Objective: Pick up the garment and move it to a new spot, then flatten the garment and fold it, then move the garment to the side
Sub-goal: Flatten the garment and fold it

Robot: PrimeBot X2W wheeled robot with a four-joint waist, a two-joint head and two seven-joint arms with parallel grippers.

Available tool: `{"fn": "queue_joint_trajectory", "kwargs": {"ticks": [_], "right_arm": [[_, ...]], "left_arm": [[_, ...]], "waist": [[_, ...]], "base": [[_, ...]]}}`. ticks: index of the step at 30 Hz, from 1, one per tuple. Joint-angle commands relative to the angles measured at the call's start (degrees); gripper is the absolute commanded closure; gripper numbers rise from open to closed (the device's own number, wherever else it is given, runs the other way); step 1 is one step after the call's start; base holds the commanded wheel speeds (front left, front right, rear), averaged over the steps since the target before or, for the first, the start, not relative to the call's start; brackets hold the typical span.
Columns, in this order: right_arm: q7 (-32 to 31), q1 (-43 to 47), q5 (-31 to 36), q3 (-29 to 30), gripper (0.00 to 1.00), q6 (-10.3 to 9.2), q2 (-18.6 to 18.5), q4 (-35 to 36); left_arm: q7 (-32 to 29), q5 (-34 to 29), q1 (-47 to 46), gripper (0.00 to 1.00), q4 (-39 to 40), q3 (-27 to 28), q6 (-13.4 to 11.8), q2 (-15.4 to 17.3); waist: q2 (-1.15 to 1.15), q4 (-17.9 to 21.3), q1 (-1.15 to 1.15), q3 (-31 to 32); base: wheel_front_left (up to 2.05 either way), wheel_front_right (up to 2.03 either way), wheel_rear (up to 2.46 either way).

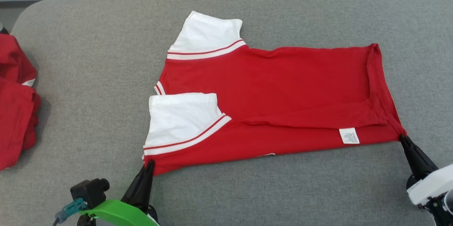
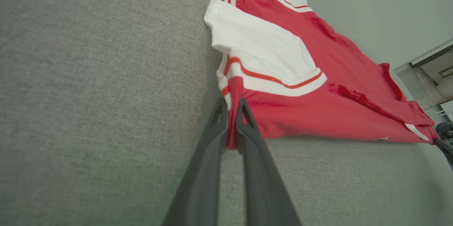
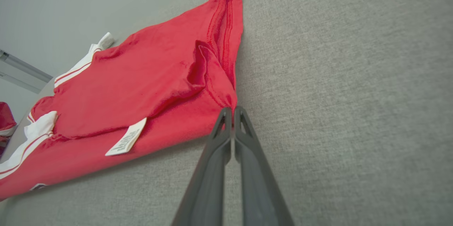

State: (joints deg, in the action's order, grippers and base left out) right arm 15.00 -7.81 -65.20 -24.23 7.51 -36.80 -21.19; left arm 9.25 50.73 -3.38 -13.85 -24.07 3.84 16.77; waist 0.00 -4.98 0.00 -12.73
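I am pinching the red-and-white garment (image 1: 269, 88), which is lying flat on the grey table (image 1: 88, 77), by its two near corners. My left pincer (image 1: 150, 164) is clamping the shoulder edge and my right pincer (image 1: 403, 138) is nipping the hem corner. The cloth looks light and limp, likely sagging unless held taut.

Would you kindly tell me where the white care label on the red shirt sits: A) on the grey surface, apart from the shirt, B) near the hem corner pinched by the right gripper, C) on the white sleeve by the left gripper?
B: the care label lies on the red shirt, close to the hem corner that the right gripper pinches.
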Motion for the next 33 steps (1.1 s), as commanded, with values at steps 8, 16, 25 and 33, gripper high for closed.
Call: {"fn": "queue_joint_trajectory", "kwargs": {"ticks": [8, 16, 25, 33], "right_arm": [[0.2, 10.18, 5.7, 6.44, 1.0, -0.04, 0.09, 4.45], [-3.29, 14.04, 11.99, 11.68, 1.0, -0.05, 4.25, 7.0], [-7.38, 14.83, 18.08, 19.87, 0.0, -0.01, 7.45, 13.8], [-12.72, 6.86, 24.74, 24.65, 0.0, -0.02, 12.18, 17.95]], "left_arm": [[-3.55, -0.83, 6.9, 1.0, 9.29, -1.14, -4.18, 3.36], [-5.03, -1.92, 8.12, 1.0, 11.22, -2.52, -5.53, 3.99], [-9.49, -2.57, 4.84, 0.0, 14.95, -1.51, -9.33, 6.4], [-14.92, -5.19, -9.98, 0.0, 21.69, 1.27, -8.92, 11.04]], "waist": [[0.0, 0.12, 0.0, 1.15], [0.0, 1.1, 0.0, 1.63], [0.0, 2.13, 0.0, 0.44], [0.0, 3.12, 0.0, -4.21]], "base": [[0.0, 0.0, 0.0], [0.0, 0.0, 0.0], [0.0, 0.0, 0.0], [0.0, 0.0, 0.0]]}}
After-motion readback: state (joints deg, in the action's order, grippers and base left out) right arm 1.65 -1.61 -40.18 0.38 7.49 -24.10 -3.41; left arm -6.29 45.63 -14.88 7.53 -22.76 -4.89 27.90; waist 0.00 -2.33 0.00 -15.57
